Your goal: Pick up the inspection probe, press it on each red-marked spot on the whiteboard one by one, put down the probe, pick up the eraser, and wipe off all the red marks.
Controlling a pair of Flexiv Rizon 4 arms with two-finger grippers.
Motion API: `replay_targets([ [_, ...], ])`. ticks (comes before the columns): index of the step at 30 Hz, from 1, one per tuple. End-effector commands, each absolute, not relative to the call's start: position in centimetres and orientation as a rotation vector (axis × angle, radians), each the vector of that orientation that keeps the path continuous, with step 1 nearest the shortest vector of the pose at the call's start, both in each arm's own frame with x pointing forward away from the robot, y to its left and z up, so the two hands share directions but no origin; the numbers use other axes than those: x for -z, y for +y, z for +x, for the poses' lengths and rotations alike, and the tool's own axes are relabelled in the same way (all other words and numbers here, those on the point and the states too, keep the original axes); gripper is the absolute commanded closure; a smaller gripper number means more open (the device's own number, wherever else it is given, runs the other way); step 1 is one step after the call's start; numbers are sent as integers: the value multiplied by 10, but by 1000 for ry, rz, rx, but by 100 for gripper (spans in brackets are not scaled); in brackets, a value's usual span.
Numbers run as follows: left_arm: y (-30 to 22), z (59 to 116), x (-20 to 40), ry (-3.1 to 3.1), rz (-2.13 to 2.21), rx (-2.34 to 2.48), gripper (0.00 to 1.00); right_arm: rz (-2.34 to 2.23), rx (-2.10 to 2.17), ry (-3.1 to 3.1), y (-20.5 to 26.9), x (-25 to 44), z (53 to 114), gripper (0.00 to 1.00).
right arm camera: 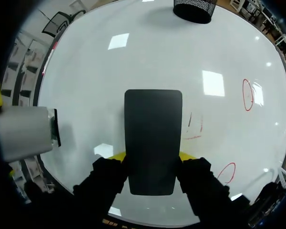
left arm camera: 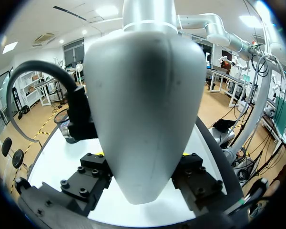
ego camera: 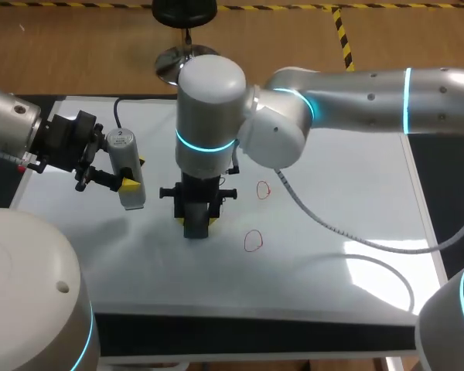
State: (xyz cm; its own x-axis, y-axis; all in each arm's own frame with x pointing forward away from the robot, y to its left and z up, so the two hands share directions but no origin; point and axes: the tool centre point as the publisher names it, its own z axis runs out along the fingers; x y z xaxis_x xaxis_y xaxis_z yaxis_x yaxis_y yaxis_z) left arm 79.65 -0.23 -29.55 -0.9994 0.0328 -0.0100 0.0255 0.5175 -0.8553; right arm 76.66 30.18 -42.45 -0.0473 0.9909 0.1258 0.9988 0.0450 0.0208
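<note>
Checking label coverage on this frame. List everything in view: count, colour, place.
whiteboard: 1, white, lying flat under both arms.
red marks: 2 whole circles to the right of the eraser; 1 smeared remnant right beside it.
eraser: 1, black, at the whiteboard's middle; contact with the board can't be told.
probe: 1, white-grey with a black cable, over the whiteboard's left part.
grey cable: 1, trailing from the right arm across the whiteboard.
left arm: silver, at the left edge.
right arm: silver, reaching past the middle.
left fingers: yellow-tipped, shut on the probe.
right fingers: yellow-tipped, shut on the eraser.
</note>
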Motion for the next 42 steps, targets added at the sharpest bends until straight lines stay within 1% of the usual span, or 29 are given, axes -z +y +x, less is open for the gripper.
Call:
replay_targets([
  [1,-2,796,294,-2732,-54,-1540,100,-2122,142,-2216,302,429,769,100],
  [22,-2,796,294,-2732,-54,-1540,100,-2223,94,-2190,257,434,786,100],
  [32,-2,796,294,-2732,-54,-1540,100,-2262,69,-2178,242,438,788,100],
  [42,-2,796,294,-2732,-54,-1540,100,-2211,98,-2202,237,413,781,100],
])
